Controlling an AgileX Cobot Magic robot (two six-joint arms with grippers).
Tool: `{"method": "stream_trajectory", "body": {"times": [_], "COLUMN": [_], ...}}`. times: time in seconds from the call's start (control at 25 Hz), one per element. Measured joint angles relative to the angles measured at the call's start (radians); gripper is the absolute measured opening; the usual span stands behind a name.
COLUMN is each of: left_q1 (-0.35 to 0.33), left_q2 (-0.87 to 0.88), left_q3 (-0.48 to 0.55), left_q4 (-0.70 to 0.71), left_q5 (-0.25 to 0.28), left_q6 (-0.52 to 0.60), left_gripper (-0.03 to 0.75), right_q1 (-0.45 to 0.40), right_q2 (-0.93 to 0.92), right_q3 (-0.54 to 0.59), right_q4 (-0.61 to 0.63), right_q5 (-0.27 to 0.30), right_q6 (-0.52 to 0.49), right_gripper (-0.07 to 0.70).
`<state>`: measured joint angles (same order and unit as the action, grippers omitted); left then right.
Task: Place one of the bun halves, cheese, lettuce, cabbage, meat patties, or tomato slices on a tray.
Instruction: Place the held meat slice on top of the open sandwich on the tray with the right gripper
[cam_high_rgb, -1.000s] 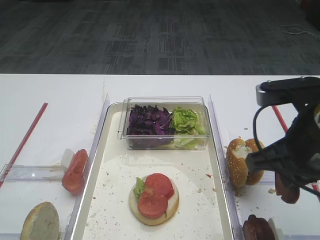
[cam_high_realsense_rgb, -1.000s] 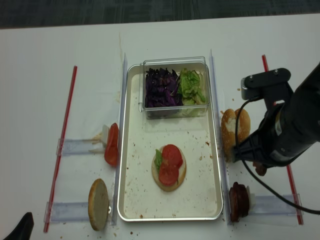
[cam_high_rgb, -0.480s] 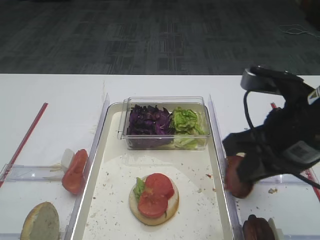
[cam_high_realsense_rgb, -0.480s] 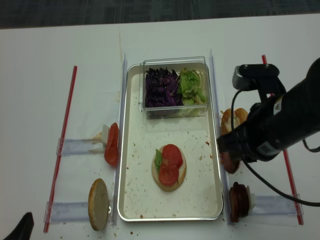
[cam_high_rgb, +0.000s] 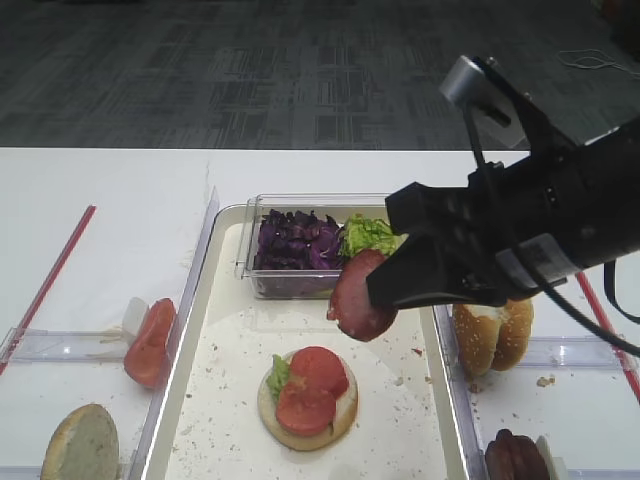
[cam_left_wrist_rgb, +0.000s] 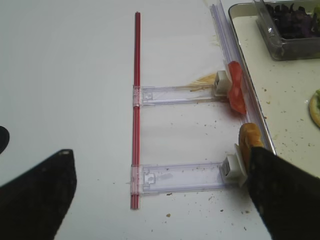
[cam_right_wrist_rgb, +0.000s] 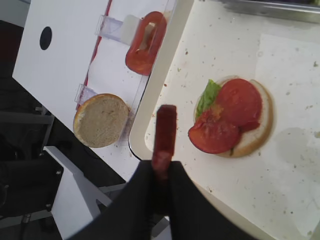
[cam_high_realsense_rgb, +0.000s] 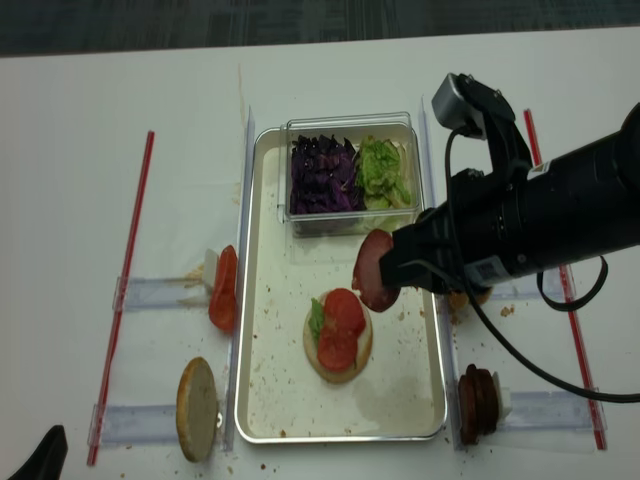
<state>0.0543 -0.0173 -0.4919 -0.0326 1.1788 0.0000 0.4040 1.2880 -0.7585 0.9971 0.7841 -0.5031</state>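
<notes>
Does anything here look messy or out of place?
Yes. The tray is speckled with crumbs around the half-built burger, and more crumbs lie on the table beside the bun halves.

A reddish-brown meat patty (cam_high_rgb: 360, 296) hangs on edge at frame centre, above the cream tray (cam_high_rgb: 430, 440). Below it on the tray lies a bun half (cam_high_rgb: 305, 410) topped with lettuce (cam_high_rgb: 277, 378) and two tomato slices (cam_high_rgb: 310, 385). More patties (cam_high_rgb: 515, 458) stand at lower right.
</notes>
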Motion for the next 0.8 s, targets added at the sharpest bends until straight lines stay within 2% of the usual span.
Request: {"method": "stream_trajectory", "body": {"times": [0.2,0.64,0.8], "left_q1": [0.000,0.000,0.000], "left_q2": [0.000,0.000,0.000], "left_q3": [0.000,0.000,0.000], "left_q4": [0.000,0.000,0.000], "left_q5": [0.000,0.000,0.000], "left_q6": [0.000,0.000,0.000], "left_gripper": [0.670,0.670,0.670], "right_q1": [0.000,0.003,0.048], "right_q2": [0.099,0.289,0.336], "right_q3": [0.000,0.000,-0.002], "right_q4": [0.029,0.238,0.259], "right_q5": [-0.005,-0.011,-0.052], "right_q6": [-0.043,-0.244,-0.268], "right_gripper": [0.111,0.111,0.111]}}
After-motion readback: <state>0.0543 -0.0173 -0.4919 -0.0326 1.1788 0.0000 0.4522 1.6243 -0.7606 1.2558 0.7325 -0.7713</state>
